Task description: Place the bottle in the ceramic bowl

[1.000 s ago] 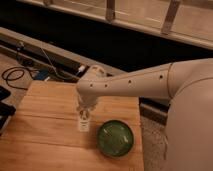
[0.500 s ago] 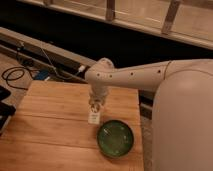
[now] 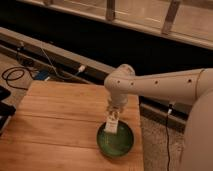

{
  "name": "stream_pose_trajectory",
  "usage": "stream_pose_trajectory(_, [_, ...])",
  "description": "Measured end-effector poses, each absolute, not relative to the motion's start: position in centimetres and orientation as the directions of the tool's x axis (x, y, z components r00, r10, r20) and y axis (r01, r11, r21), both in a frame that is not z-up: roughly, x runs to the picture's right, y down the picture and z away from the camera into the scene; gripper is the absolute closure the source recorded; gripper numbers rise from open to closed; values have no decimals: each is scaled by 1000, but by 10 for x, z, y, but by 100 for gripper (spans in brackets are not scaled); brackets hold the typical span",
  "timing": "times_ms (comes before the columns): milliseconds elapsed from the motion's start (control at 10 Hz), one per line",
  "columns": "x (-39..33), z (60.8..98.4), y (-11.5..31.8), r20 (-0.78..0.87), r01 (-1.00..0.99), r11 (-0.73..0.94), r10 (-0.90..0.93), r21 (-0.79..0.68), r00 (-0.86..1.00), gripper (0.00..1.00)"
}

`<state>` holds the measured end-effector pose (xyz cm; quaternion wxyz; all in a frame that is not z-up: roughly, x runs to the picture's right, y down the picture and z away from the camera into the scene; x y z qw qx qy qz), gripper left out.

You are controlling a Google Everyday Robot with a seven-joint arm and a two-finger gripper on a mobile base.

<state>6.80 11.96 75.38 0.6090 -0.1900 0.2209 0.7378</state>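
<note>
The small white bottle [image 3: 111,125] hangs upright from my gripper [image 3: 113,113], which is shut on its top. The bottle's lower end is over the far-left part of the dark-green ceramic bowl [image 3: 119,142], a little above its shiny inside. The bowl sits on the wooden table [image 3: 55,120] near its right front corner. My white arm [image 3: 165,85] reaches in from the right and bends down to the gripper.
Black cables [image 3: 15,75] lie on the floor left of the table, with a small blue thing [image 3: 41,76] beside them. A dark ledge and rail [image 3: 75,55] run behind the table. The table's right edge is close to the bowl.
My gripper has carried the bottle right and toward the bowl; it now hangs over the bowl.
</note>
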Motion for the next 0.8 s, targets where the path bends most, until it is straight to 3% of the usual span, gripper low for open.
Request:
stream_pose_trajectory(400, [72,752,177,-619,-980,-185,762,77,-192,100])
stream_pose_trajectory(600, [65,756,185,-639,-982,-180,748,63,-178,97])
stream_pose_trajectory(800, [67,756,186,-640,-981,-182,747,65,-181,78])
